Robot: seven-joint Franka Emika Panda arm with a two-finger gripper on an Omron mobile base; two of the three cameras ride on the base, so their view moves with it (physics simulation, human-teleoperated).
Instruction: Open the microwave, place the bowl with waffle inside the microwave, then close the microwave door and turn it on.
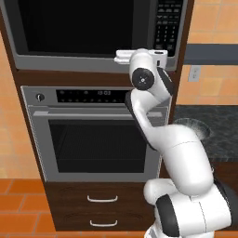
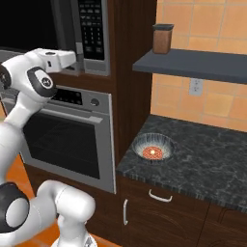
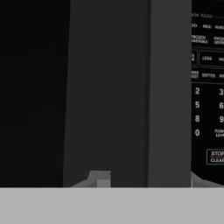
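1. left base view: my arm reaches up and forward to the microwave (image 1: 93, 32), with the hand at the lower right of the microwave door (image 1: 79, 28), close to the keypad column. the door is shut. the gripper (image 1: 160, 55) sits against the appliance front, and from here i can't make out how its jaws stand. the oven (image 1: 93, 135) is below, closed. the bowl (image 1: 193, 128) is half hidden behind my arm, on the counter to the right.

2. right base view: the bowl (image 2: 153, 147) sits on the dark counter (image 2: 202, 159), well apart from the microwave (image 2: 72, 34), with the waffle (image 2: 153, 152) lying inside it. the gripper (image 2: 78, 60) is at the door's edge, beside the keypad; the fingers are hidden against the frame. a brown jar (image 2: 162, 38) stands on the shelf above.

3. hand view: the long vertical handle bar (image 3: 107, 92) is right in front of the camera, the keypad (image 3: 208, 87) to its right. two finger tips show at the bottom, low on either side of the bar. the jaws look part closed around the handle, but i can't tell if they bear on it.

4. my judgement: i'm on the first step, opening the door. next i'd confirm a firm hold on the bar, then pull back along the door's swing arc, keeping clear of the keypad.
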